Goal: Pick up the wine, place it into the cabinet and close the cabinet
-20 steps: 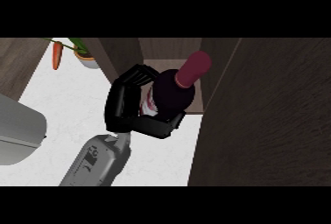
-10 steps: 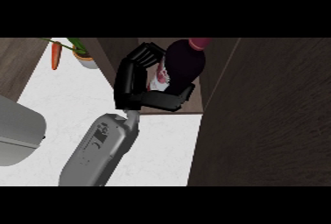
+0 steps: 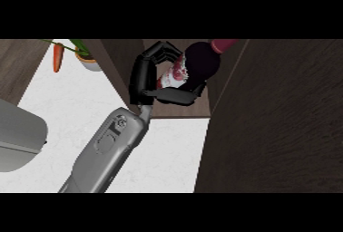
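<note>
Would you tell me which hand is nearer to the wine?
Left: the left hand is curled round the wine at the cabinet. The right hand is out of view.

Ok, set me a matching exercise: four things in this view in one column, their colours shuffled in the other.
Things:
1. wine bottle
2. carrot
3. robot hand
4. rounded object at the left edge

Colours:
A. black
B. grey
C. orange
D. dark, with a pink top

Pairs: 1-D, 2-C, 3-A, 4-B.
</note>
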